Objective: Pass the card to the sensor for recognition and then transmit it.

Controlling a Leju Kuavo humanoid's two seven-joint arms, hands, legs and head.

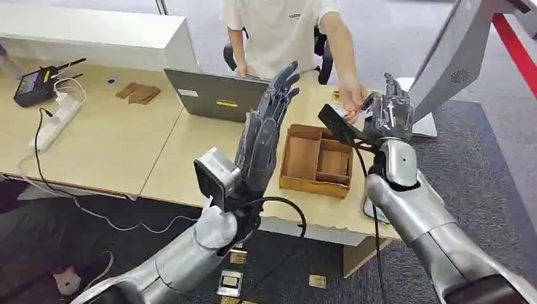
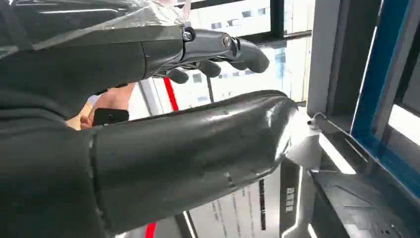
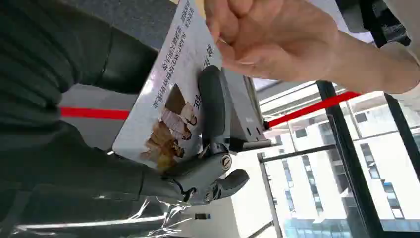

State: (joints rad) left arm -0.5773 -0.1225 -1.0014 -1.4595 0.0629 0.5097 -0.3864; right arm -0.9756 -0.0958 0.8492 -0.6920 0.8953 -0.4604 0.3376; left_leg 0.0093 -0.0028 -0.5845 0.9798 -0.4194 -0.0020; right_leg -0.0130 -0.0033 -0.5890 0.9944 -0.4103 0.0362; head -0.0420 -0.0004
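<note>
The card (image 3: 171, 94) is white, with printed text and a small picture. My right hand (image 1: 389, 114) holds it up over the table's far right, one dark finger (image 3: 214, 104) lying across its face. A person's hand (image 3: 277, 37) pinches the card's far end, and the head view shows that hand (image 1: 351, 98) right beside mine. My left hand (image 1: 266, 126) is raised flat in front of the laptop with its fingers (image 2: 218, 54) straight and apart, holding nothing. A grey slanted sensor panel (image 1: 453, 63) rises just right of my right hand.
A partitioned wooden tray (image 1: 316, 161) sits on the table (image 1: 114, 139) below my hands. A grey laptop (image 1: 212, 95) stands behind the left hand, with the person in white (image 1: 278, 31) beyond it. A power strip (image 1: 57, 117) and radio (image 1: 35, 85) lie far left. Several cards (image 1: 231, 282) lie on the floor.
</note>
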